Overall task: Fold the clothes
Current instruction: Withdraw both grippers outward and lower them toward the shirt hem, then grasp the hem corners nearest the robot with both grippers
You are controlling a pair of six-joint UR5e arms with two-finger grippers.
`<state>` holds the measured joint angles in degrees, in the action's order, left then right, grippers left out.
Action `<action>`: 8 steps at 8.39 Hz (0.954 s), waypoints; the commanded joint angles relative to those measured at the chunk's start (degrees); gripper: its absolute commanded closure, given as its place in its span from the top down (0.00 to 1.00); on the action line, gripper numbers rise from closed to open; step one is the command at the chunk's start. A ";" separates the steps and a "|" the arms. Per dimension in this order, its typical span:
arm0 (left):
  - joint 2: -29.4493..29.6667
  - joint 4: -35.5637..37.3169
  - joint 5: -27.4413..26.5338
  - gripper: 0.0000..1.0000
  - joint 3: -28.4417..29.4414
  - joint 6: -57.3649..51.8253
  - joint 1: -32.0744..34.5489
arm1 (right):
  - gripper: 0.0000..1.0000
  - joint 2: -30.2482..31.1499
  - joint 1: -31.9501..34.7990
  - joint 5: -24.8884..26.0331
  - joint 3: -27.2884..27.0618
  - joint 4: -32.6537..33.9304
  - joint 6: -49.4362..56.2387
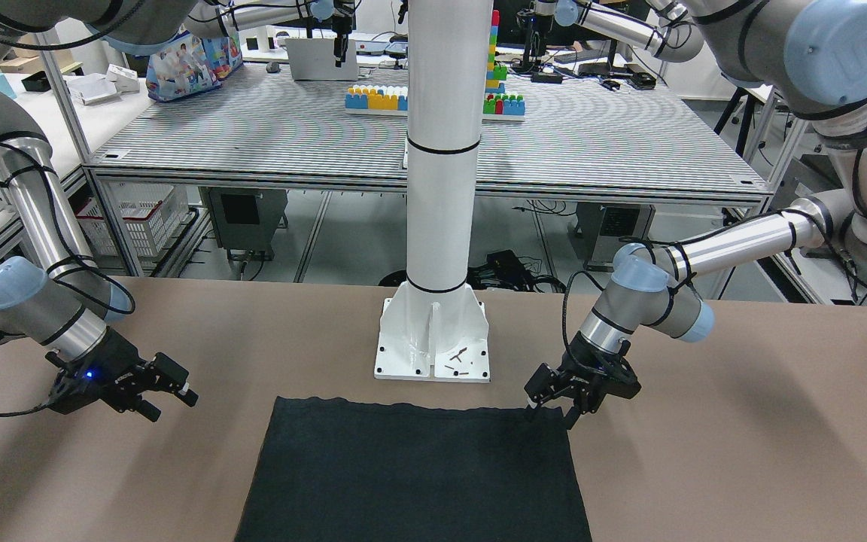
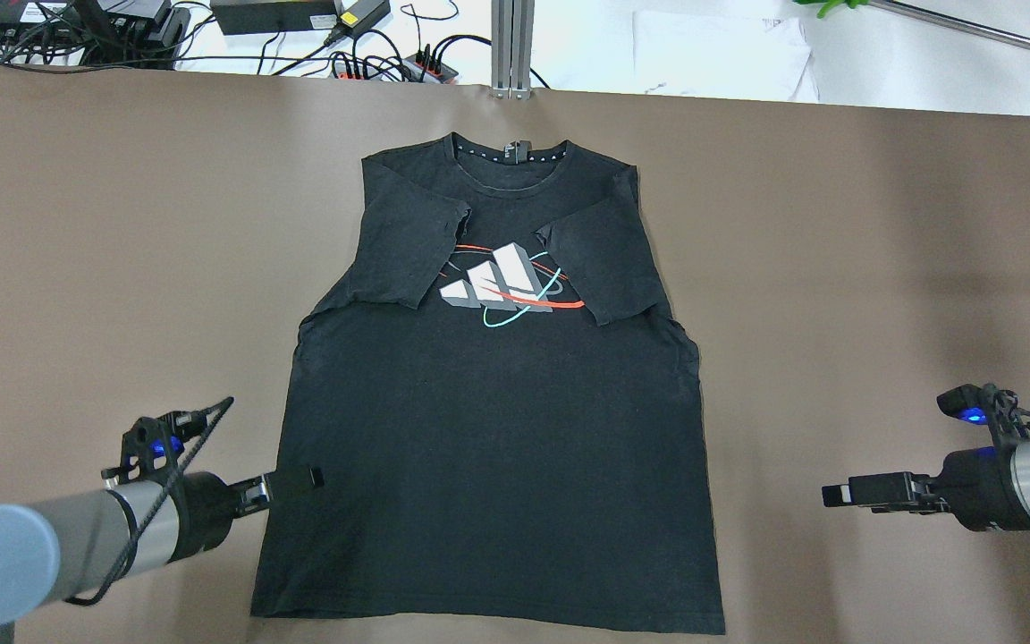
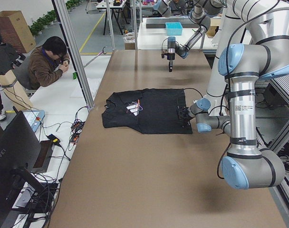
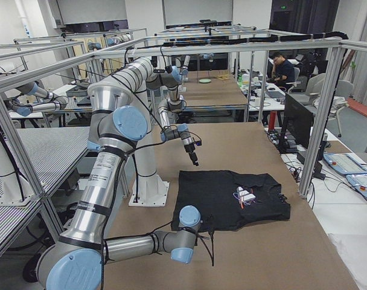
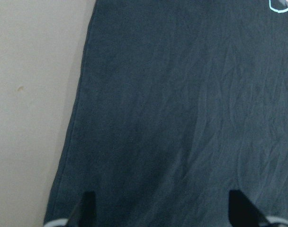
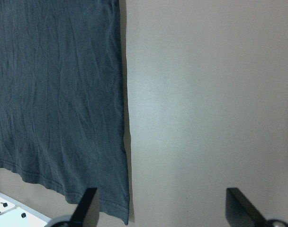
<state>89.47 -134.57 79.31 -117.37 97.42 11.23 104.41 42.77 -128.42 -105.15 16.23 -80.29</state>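
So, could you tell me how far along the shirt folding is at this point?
Done: the black T-shirt lies flat with both sleeves folded in over the chest. In hand: the left gripper, open, is at the shirt's side edge near the hem; the right gripper, open, is over bare table. Left: the body folds; nothing is gripped yet.

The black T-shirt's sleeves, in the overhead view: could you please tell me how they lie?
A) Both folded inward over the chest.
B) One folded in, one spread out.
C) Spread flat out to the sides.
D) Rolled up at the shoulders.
A: on the T-shirt, both sleeves lie folded in over the front, their ends reaching the edges of the printed logo.
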 commanded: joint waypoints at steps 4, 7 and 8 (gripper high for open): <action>-3.95 -0.69 -1.79 1.00 -0.58 -2.06 -3.50 | 0.94 -0.60 -18.83 15.52 0.92 -1.29 -3.81; -4.13 -1.13 -1.88 1.00 -0.15 -2.15 -3.50 | 0.94 -4.20 -24.84 21.19 0.65 1.85 -6.02; -4.30 -1.04 -1.88 1.00 0.03 -2.23 -3.50 | 0.94 -5.95 -24.93 21.28 0.56 4.22 -6.02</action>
<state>85.42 -135.64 77.48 -117.58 95.30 7.74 101.31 19.33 -108.54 -104.35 16.92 -86.00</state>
